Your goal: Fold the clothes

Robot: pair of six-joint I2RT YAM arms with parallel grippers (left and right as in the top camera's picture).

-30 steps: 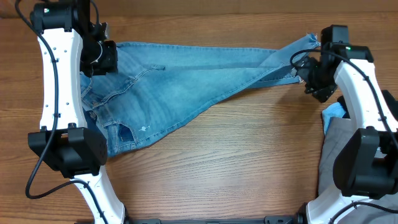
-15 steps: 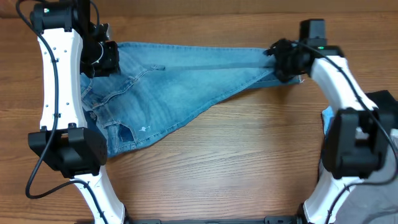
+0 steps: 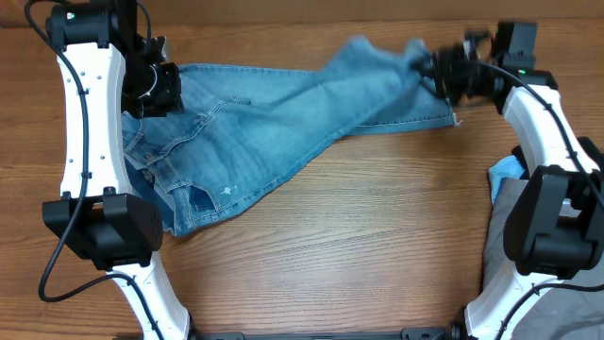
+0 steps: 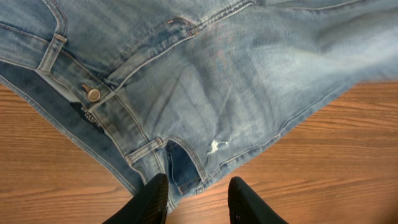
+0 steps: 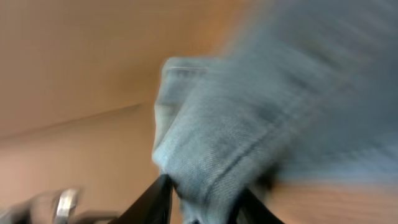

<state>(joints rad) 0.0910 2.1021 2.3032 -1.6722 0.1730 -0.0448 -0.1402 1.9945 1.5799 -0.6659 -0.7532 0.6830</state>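
I'm laying the legs out flat, away from the waistband (image 4: pixel 93 107). The jeans (image 3: pixel 245 123) lie on the surface (image 3: pixel 377 246), and the legs run away from the waistband to the far end, where the cloth is bunched into a hump.

My right hand (image 5: pixel 206 198) is at that far end, as far from the waistband as the denim reaches. It is clamped on a thick fold of leg; the wrist view is blurred, but cloth sits plainly between the fingers.

My left hand (image 4: pixel 196 200) is at the waistband, fingers part-way apart over the edge of the cloth. I cannot tell whether it pinches anything.

Next, I judge, the right hand must lay the leg ends out straight at the far end so the cloth doesn't bunch. The waistband end needs to stay anchored. I can't tell whether both legs are in the grip.
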